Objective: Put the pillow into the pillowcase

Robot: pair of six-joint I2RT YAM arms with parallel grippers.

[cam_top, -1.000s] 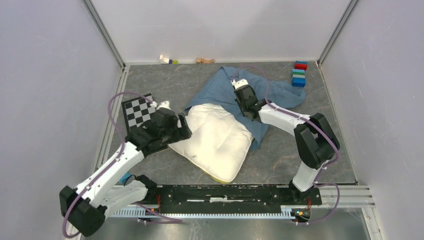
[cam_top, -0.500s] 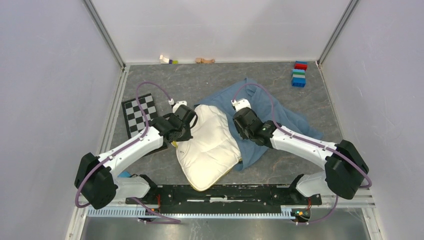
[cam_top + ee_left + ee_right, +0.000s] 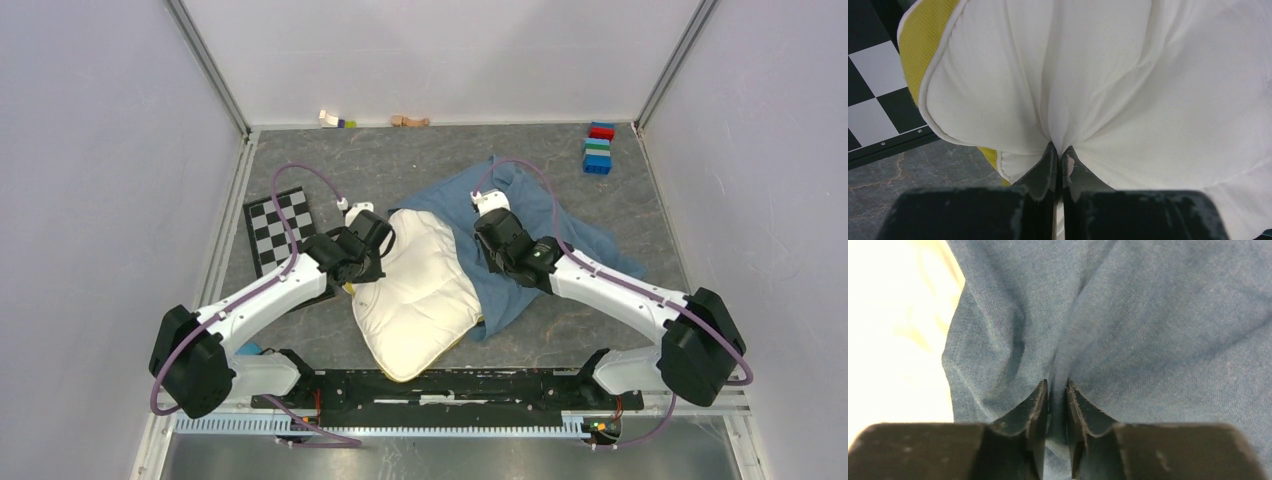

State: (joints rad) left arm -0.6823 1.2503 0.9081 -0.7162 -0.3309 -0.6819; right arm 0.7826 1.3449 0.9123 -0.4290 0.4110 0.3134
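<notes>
The cream-white pillow [image 3: 418, 292] lies mid-table, its far end resting on the dusty-blue pillowcase [image 3: 560, 228]. My left gripper [image 3: 372, 252] sits at the pillow's left edge. In the left wrist view it [image 3: 1059, 150] is shut on a pinched fold of the pillow [image 3: 1108, 85], beside the yellow band [image 3: 928, 40]. My right gripper [image 3: 492, 232] is on the pillowcase just right of the pillow. In the right wrist view it [image 3: 1057, 387] is shut on a ridge of the pillowcase [image 3: 1148, 325], with blue cloth between its jaws.
A checkerboard card [image 3: 276, 228] lies left of the pillow, partly under my left arm. Stacked coloured blocks [image 3: 598, 148] stand at the far right. Small toys [image 3: 336, 120] and a wooden piece [image 3: 410, 121] lie by the back wall. Enclosure walls ring the table.
My left gripper closed on the pillow's left edge and the pillow swung a little to the left. My right gripper came back from the pillowcase's far part and now grips cloth beside the pillow.
</notes>
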